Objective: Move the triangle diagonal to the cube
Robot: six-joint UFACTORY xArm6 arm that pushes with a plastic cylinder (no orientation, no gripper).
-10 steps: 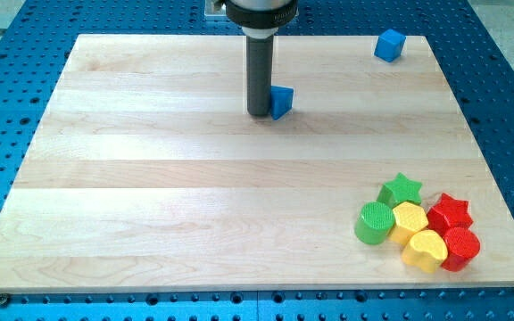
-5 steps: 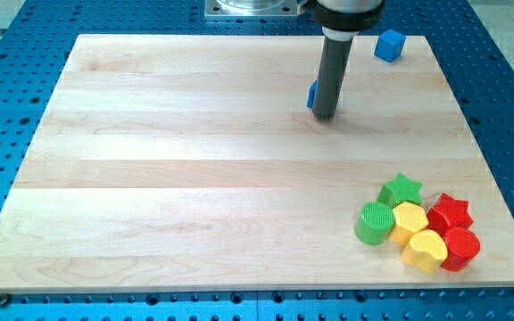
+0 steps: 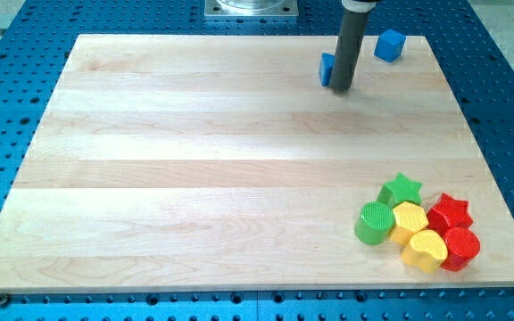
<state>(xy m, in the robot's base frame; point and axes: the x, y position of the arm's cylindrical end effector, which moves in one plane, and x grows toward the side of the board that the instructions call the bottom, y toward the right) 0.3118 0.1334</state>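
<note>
The blue triangle (image 3: pixel 327 69) lies near the view's top, right of centre, partly hidden behind my rod. My tip (image 3: pixel 343 88) rests on the board right against the triangle's right side. The blue cube (image 3: pixel 389 45) sits at the view's top right, up and to the right of the triangle, with a gap between them.
The wooden board (image 3: pixel 194 178) lies on a blue perforated table. At the view's bottom right is a cluster: green star (image 3: pixel 402 189), green cylinder (image 3: pixel 375 222), red star (image 3: pixel 451 212), red cylinder (image 3: pixel 460 248), yellow hexagon (image 3: pixel 410 219) and a yellow heart-like block (image 3: pixel 425 251).
My tip moved right and up toward the cube, crossing from the triangle's left side to its right. The triangle shifted right and up with it.
</note>
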